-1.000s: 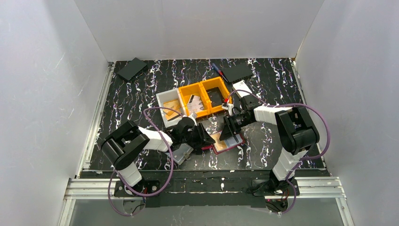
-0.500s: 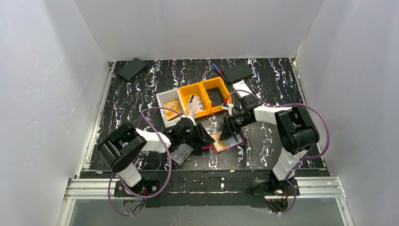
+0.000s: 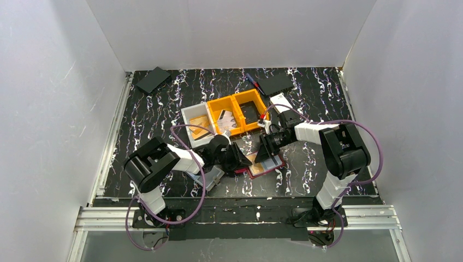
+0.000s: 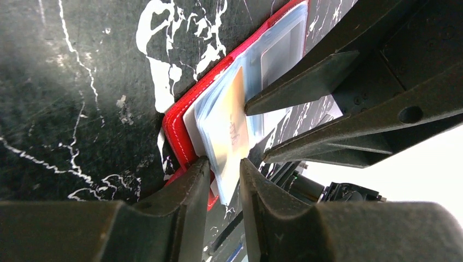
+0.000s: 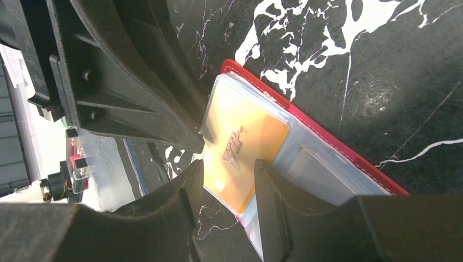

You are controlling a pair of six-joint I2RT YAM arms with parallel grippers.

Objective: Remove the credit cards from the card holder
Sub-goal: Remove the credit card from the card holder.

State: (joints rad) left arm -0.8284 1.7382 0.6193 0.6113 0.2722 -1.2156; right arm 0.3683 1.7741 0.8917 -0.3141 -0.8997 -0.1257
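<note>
Card holder (image 3: 266, 165) lies open and flat on the worktop (image 3: 147, 120), close in front of the bases, between both arms.

Left gripper (image 4: 225, 183): jaws nearly together, with a corner of the clear sleeve (image 4: 251, 68) in the slit. Can't tell if it's actually pinched.

Right gripper (image 5: 228, 177): jaws apart, straddling the free corner of the orange credit card (image 5: 245, 144), which looks partly out of its pocket. 2nd card (image 5: 314, 169), greyish, sits in the pocket beside it.

My read of the step: left anchors, right extracts.
- Get the right pads onto the card's 2 faces, not across its edges.
- Grab card only. If film is caught too, the whole case drags.
- Pull low, in line with the pocket mouth. Prying up will likely bend the card.
- Left must hold firm first, since the case is light.
- Tips are almost touching, so move 1 arm at a time.

Behind: grey bin (image 3: 185, 117) and 2 orange bins (image 3: 238, 112), probably the drop spot. Far edge: 2 black flat items (image 3: 153, 79).
</note>
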